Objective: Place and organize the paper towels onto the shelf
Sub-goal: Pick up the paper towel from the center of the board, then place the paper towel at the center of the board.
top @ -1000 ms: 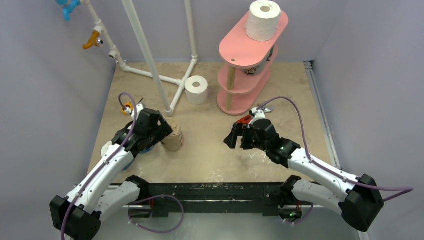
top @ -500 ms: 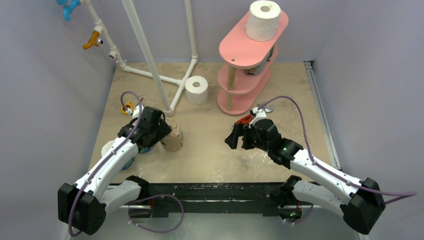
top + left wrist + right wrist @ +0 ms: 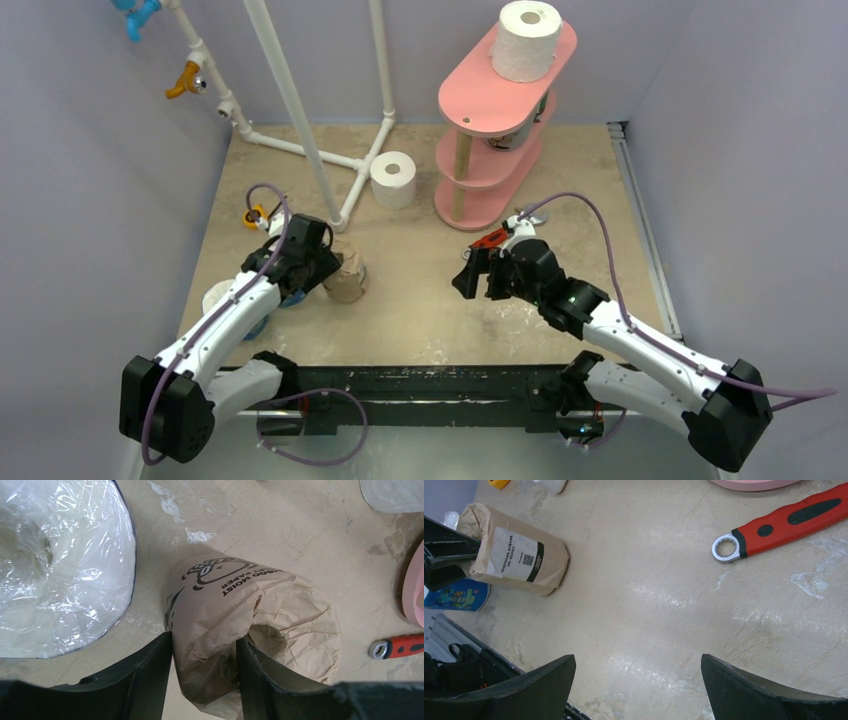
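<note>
A tan paper-wrapped roll [image 3: 280, 615] stands on the floor at left centre [image 3: 347, 280]. My left gripper [image 3: 205, 645] is closing on its wall, one finger outside and the other in the hollow core [image 3: 322, 268]. The pink shelf [image 3: 480, 100] stands at the back, with a white roll [image 3: 527, 40] on its top board and another roll [image 3: 508, 135] half hidden on the middle board. A bare white roll [image 3: 393, 180] stands on the floor left of the shelf. My right gripper [image 3: 638, 662] hangs open over bare floor [image 3: 468, 280], holding nothing.
A plastic-wrapped white roll [image 3: 55, 565] and a blue-wrapped roll [image 3: 459, 595] sit beside the left arm. A red-handled wrench [image 3: 784, 522] lies by the right gripper. A white pipe frame [image 3: 300, 110] rises at the back left, with a yellow tape measure [image 3: 256, 215] near it.
The left gripper's jaws are closing onto the tan roll's wall, and the left arm has shifted a little. The right arm has hardly moved.
</note>
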Controlling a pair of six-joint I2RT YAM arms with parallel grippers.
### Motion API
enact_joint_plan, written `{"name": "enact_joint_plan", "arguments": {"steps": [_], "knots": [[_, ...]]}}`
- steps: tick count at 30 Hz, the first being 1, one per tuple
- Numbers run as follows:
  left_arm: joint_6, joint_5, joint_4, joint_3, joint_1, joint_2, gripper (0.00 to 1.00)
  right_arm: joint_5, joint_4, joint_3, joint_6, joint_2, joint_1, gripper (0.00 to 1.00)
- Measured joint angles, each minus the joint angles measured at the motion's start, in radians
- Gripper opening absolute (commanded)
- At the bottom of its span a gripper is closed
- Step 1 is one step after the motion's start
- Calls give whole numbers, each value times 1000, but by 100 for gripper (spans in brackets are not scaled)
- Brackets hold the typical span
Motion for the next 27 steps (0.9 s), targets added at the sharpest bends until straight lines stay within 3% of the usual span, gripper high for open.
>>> {"name": "enact_joint_plan", "arguments": {"steps": [3, 10, 19, 27], "knots": [[8, 8, 14, -2, 1, 6, 38, 16, -7, 0, 0, -14, 0, 99], [27, 32, 14, -15, -26, -40, 36, 59, -57, 30, -9, -48, 0, 99], [43, 15, 14, 23, -250, -83, 35, 153, -123, 115, -44, -61, 0, 99], [43, 18, 79, 64, -401, 91, 35, 275, -185, 131, -8, -110, 0, 99]]}}
